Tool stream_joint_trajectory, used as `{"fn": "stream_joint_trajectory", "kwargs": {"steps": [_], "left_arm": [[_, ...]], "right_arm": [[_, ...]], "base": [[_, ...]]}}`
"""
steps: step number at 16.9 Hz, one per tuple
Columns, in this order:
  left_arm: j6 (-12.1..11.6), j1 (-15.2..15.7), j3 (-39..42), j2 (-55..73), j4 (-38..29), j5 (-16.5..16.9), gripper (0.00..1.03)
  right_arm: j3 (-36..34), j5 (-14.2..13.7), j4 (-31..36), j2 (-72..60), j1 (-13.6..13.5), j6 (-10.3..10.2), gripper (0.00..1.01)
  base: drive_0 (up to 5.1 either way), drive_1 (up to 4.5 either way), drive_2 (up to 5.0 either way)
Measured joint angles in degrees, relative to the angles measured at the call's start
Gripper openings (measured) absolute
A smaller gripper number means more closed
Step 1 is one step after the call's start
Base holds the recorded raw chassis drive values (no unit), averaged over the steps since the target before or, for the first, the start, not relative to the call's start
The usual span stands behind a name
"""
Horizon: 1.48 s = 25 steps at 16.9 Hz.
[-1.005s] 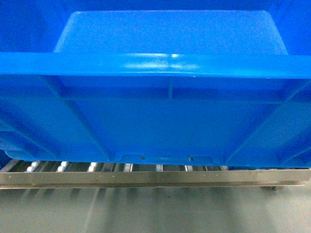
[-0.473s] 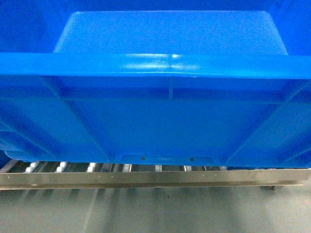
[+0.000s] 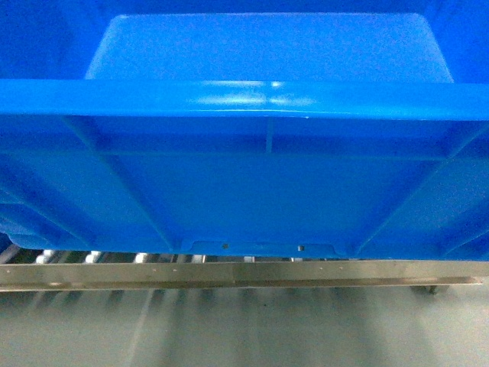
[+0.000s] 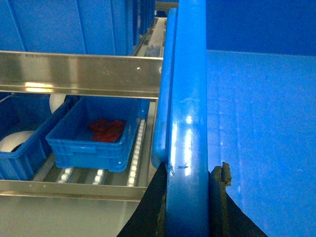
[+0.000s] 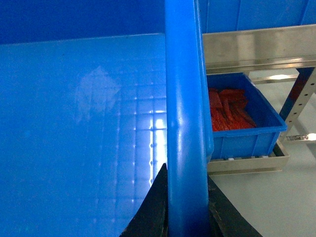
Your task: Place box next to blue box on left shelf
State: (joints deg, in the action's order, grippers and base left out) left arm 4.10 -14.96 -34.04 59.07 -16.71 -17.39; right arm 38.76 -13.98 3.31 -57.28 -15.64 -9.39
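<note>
The box [image 3: 244,99], a big bright-blue open crate, fills the head view, its rim across the middle and its ribbed wall below. My left gripper [image 4: 192,169] is shut on the box's left rim [image 4: 190,98], one black finger on each side. On the opposite side my right gripper [image 5: 185,173] is shut on the right rim [image 5: 182,98]. A smaller blue box [image 4: 94,138] holding red parts sits on the rollers of a lower shelf to the left. Neither gripper shows in the head view.
A steel shelf rail [image 3: 229,274] with rollers [image 3: 92,257] runs under the crate's bottom edge. Another blue bin [image 4: 19,148] with white items sits at the far left. A blue bin of red parts [image 5: 242,118] sits on a shelf to the right, beside a steel upright [image 5: 298,98].
The crate's bottom edge now covers more of the rollers and sits closer to the steel rail; its rim has risen slightly in the head view.
</note>
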Motion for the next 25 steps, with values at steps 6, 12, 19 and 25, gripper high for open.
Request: {"fn": "stream_joint_trajectory", "kwargs": {"steps": [6,12,19,25], "left_arm": [[0.0,0.0,0.0,0.0,0.3,0.0,0.10],[0.0,0.0,0.0,0.0,0.3,0.0,0.10],[0.0,0.0,0.0,0.0,0.4,0.0,0.10],[0.2,-0.1,0.2,0.0,0.7,0.0,0.10]], "right_arm": [[0.0,0.0,-0.2,0.0,0.0,0.0,0.09],[0.0,0.0,-0.2,0.0,0.0,0.0,0.09],[0.0,0.0,-0.3,0.0,0.0,0.0,0.09],[-0.1,0.0,-0.6,0.0,0.0,0.0,0.09]], "base": [[0.0,0.00,0.0],[0.0,0.00,0.0],[0.0,0.00,0.0],[0.0,0.00,0.0]]}}
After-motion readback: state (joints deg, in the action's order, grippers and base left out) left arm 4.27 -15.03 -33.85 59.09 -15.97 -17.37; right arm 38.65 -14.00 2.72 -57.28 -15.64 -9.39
